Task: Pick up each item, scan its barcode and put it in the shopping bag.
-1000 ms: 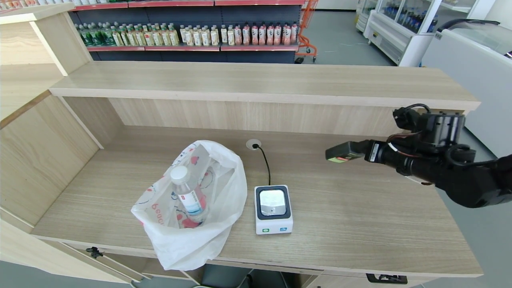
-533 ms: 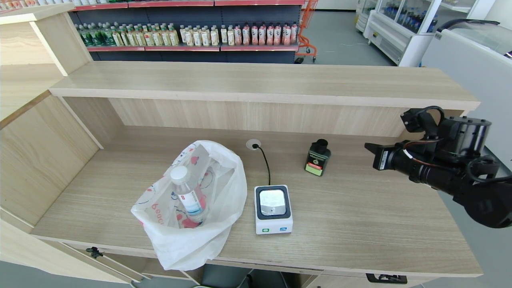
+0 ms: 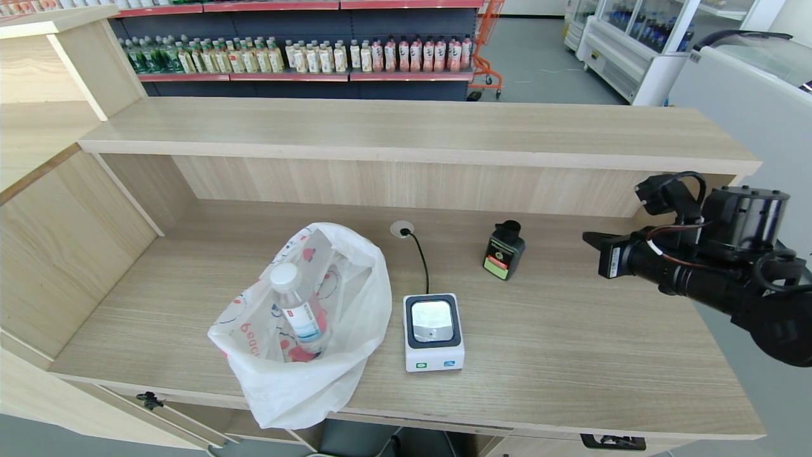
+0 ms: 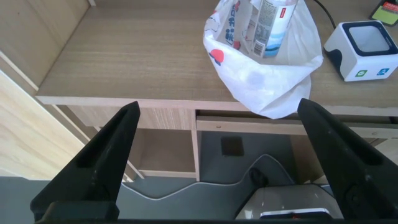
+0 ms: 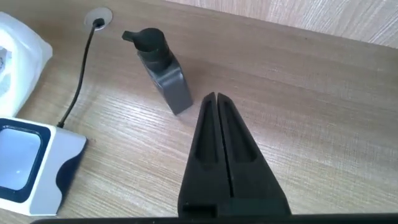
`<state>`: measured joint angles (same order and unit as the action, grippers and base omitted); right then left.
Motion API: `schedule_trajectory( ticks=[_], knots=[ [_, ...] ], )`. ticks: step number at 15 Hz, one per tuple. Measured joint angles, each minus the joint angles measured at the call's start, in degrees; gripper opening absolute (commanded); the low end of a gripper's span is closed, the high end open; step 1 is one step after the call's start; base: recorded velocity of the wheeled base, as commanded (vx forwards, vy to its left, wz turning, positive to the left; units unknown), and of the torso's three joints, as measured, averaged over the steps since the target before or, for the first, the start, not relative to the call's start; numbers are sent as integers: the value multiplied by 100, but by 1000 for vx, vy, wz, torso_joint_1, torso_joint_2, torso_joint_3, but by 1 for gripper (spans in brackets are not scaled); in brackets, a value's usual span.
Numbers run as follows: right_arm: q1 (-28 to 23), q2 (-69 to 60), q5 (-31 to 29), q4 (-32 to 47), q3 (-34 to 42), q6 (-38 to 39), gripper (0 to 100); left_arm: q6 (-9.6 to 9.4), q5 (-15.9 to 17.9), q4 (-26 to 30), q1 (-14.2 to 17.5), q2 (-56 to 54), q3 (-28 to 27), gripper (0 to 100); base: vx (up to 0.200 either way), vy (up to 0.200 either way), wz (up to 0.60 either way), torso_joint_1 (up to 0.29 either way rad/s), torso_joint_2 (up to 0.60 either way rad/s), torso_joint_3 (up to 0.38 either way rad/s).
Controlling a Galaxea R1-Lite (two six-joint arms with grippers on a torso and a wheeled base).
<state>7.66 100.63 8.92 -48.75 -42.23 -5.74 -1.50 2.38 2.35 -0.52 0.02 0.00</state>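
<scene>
One small dark grey bottle with a black cap (image 3: 503,251) stands at one o'clock from your white box scanner (image 3: 433,331) in the head view, with the white plastic shopping bag (image 3: 355,292) at the scanner's nine. Left wrist view shows your left gripper (image 4: 219,109) spread; right wrist view shows the right gripper (image 5: 216,99) pressed together.

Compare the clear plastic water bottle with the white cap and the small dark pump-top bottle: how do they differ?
The clear plastic water bottle is see-through with a white cap; the small dark pump-top bottle is opaque with a black pump. The water bottle leans inside the white plastic shopping bag; the dark bottle stands upright on the wooden counter. Both carry a label.
</scene>
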Motion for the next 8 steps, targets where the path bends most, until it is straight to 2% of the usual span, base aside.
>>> schedule_trajectory(
  ticks=[4, 8],
  knots=[
    [-50, 132, 2, -51, 4, -304, 100, 0, 0, 0, 0, 0, 0, 100, 0, 0, 0, 0, 0, 0],
    [-35, 645, 5, -451, -83, -769, 100, 0, 0, 2, 0, 0, 0, 100, 0, 0, 0, 0, 0, 0]
  ],
)
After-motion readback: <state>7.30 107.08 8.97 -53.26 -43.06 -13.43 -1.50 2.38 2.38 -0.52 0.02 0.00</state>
